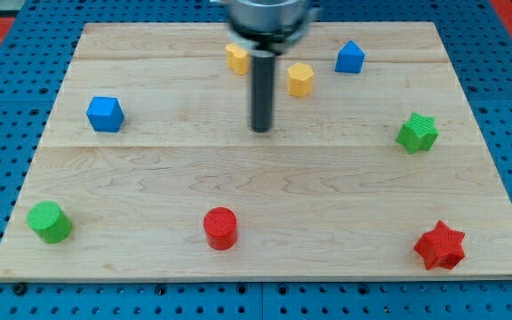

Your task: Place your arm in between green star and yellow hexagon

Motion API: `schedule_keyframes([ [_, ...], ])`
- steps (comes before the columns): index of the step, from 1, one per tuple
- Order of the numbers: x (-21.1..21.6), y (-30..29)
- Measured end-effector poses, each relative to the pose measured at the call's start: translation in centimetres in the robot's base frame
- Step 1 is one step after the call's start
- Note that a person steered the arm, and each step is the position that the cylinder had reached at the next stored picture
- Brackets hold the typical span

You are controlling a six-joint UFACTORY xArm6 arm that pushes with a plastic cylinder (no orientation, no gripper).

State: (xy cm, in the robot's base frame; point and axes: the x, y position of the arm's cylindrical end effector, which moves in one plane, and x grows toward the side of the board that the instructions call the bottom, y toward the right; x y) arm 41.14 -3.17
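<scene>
The green star [417, 132] lies at the view's right, about mid-height on the board. The yellow hexagon [300, 78] lies near the view's top, right of centre. My tip [261, 130] is moving low over the board below and to the left of the yellow hexagon, far to the left of the green star. The rod stands upright and touches no block. A second yellow block [236, 59] sits just left of the rod near the top, partly hidden by the arm; its shape is unclear.
A blue triangular block [349, 57] is at the top right. A blue cube [105, 114] is at the left. A green cylinder [50, 221] sits bottom left, a red cylinder [220, 228] bottom centre, a red star [439, 246] bottom right. The wooden board [149, 178] lies on blue pegboard.
</scene>
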Motion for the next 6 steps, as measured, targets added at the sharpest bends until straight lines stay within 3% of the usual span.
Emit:
schedule_keyframes([
  [1,0.0,-3.1],
  [3,-0.1,-3.3],
  [4,2.5,-3.3],
  [6,1.2,6.9],
])
